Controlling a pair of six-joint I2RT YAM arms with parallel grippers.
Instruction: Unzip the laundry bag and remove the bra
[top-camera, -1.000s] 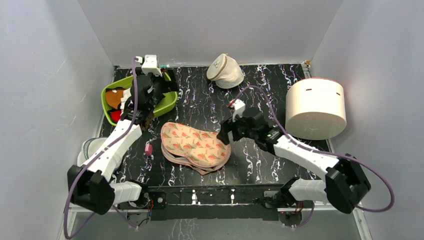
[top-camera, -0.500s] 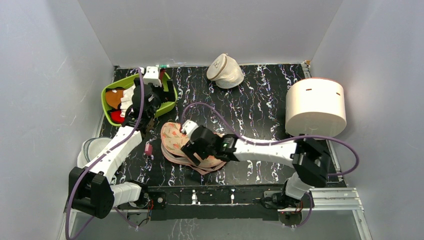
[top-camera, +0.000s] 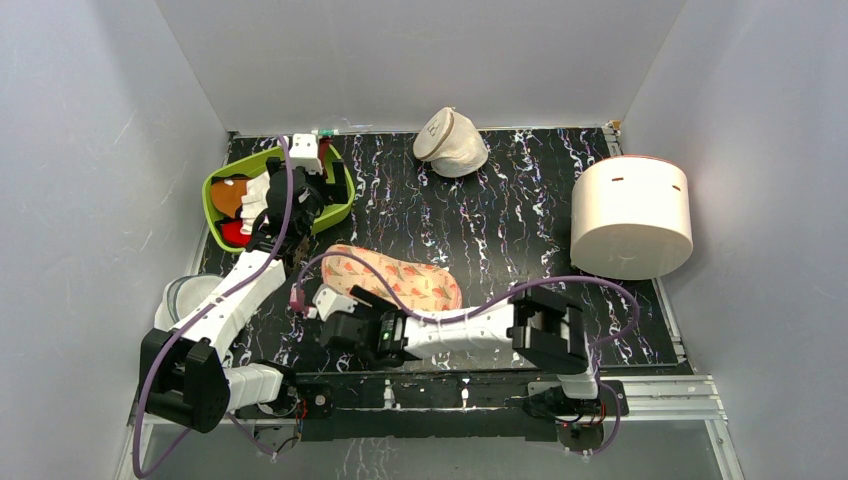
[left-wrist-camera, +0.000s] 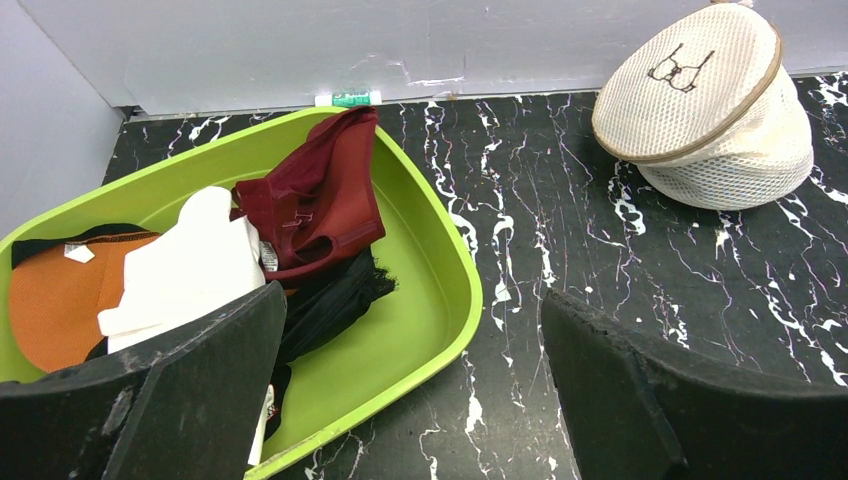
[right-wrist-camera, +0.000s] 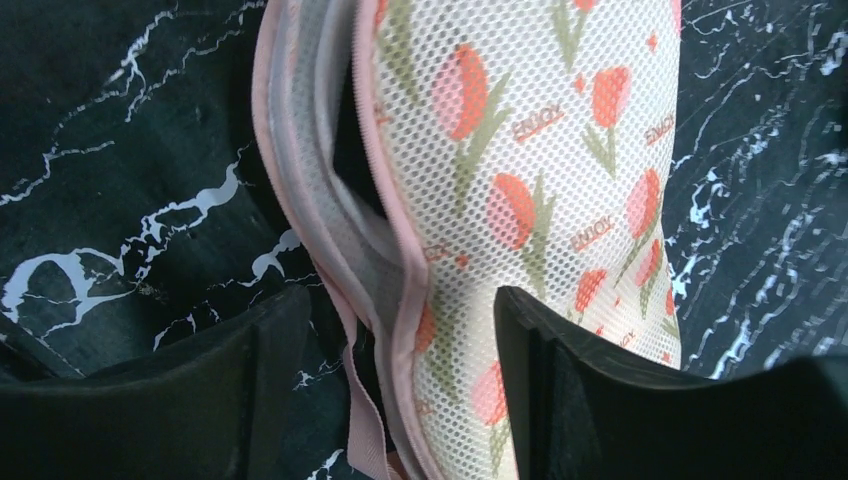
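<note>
Here, right gripper (right-wrist-camera: 400, 350): blunt black fingers apart, flanking the gaping rim of the laundry bag (right-wrist-camera: 540, 150).
Bag: near the table's front middle; peach honeycomb mesh, tulip print, pink binding, zip parted.
Gap: pale padded layer inside; whether it is the bra, cannot tell.
Left gripper (left-wrist-camera: 415, 390): fingers spread, above the glossy green tub (left-wrist-camera: 445, 280) of crumpled cloth.
Beyond: domed cream mesh pouch (left-wrist-camera: 700, 110); black, white-veined marble table (left-wrist-camera: 600, 250).
</note>
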